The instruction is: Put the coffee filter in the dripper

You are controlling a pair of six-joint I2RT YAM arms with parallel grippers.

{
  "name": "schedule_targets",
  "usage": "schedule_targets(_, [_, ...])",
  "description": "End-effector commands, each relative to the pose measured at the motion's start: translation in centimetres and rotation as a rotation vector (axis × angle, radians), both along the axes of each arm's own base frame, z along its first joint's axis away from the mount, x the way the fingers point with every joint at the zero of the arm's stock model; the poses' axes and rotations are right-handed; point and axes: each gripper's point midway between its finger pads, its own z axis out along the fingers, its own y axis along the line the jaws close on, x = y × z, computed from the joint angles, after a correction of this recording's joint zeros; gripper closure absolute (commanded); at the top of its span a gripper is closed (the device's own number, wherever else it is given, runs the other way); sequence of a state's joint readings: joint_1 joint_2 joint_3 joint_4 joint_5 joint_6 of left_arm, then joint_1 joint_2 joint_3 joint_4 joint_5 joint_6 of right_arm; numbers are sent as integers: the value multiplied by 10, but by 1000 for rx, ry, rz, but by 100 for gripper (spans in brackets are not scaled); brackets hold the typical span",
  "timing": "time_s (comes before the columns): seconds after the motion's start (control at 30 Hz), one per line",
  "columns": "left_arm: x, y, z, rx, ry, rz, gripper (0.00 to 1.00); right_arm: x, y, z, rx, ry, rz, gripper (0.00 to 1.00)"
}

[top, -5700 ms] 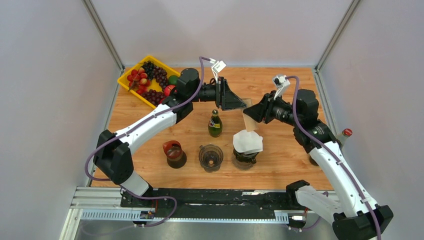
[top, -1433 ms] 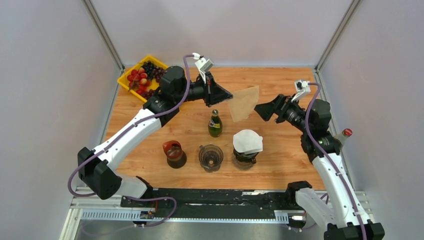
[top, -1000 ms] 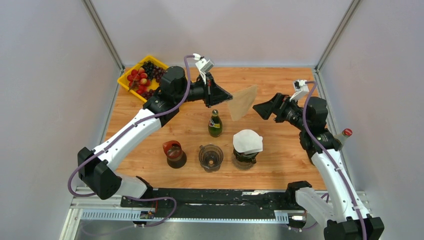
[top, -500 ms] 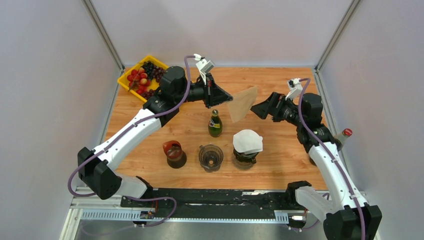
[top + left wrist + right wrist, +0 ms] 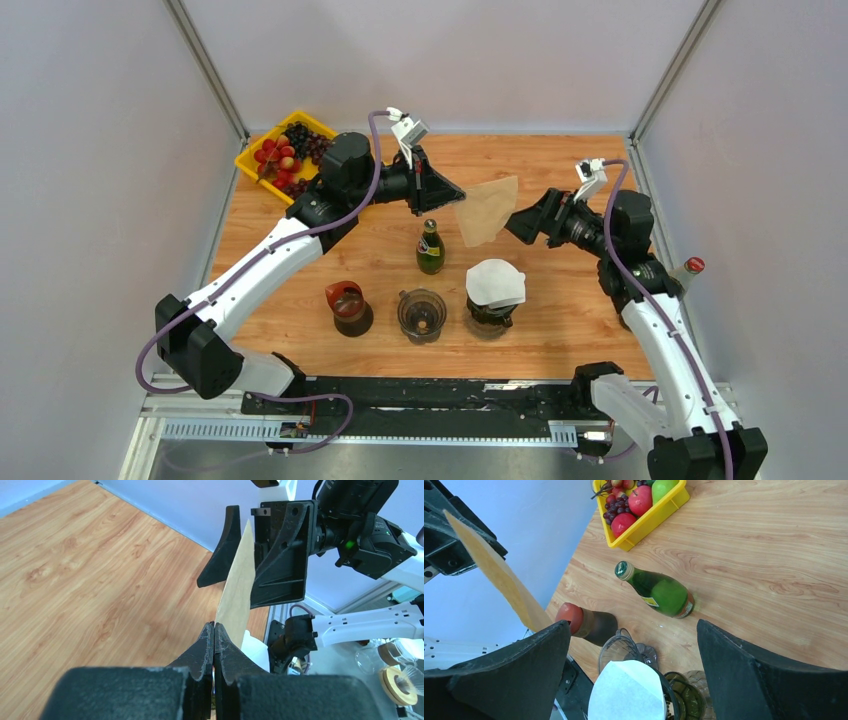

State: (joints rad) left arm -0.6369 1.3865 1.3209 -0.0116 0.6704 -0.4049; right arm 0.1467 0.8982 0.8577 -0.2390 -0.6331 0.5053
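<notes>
A brown coffee filter [image 5: 487, 208] hangs in the air above the middle of the table, pinched at its left corner by my shut left gripper [image 5: 458, 197]. In the left wrist view the filter [image 5: 239, 587] stands edge-on from the shut tips [image 5: 214, 625], and its far edge shows between the right gripper's spread fingers [image 5: 280, 555]. My right gripper [image 5: 517, 222] is open at the filter's right edge. From the right wrist the filter [image 5: 499, 575] runs down beside one finger [image 5: 519, 670]. An empty clear glass dripper [image 5: 422, 314] stands near the front.
A white filter [image 5: 495, 282] sits on a dark dripper stack [image 5: 490, 315] right of the clear one. A green bottle [image 5: 430, 247], a red-capped dark jar [image 5: 348, 305], a yellow fruit tray [image 5: 252, 168] at the back left and a red-capped bottle [image 5: 690, 268] at the right edge.
My right gripper has let go of the filter, moved right and dipped a little, now wide open. The left gripper has shut on the filter and taken it over.
</notes>
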Motion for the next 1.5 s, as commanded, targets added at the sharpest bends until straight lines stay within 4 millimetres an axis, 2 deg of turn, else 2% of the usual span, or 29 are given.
schedule_targets(0.0, [4,2,14,-13,-38,28,100,-7,6,32,36,-88,41,0])
schedule_targets(0.27, [8,6,14,-3,-40,63,100,-13,5,29,37,-87,40,0])
schedule_targets(0.47, [2,5,22,-27,-49,38,100,0,-6,7,-5,-25,-50,0])
schedule_targets(0.63, [-1,2,22,-33,-38,9,100,-2,0,13,1,-31,-1,0])
schedule_targets(0.77, [0,2,22,-33,-37,16,100,-2,-5,15,-10,-51,-35,0])
schedule_targets(0.93, [-4,2,29,-53,-48,-3,100,12,-23,-10,-89,4,-155,0])
schedule_targets(1.03, [-5,2,32,-61,-55,-4,100,13,-20,-16,-91,27,-135,0])
schedule_targets(1.47, [-4,-2,28,-67,-37,-21,100,7,-1,7,-26,-11,-10,0])
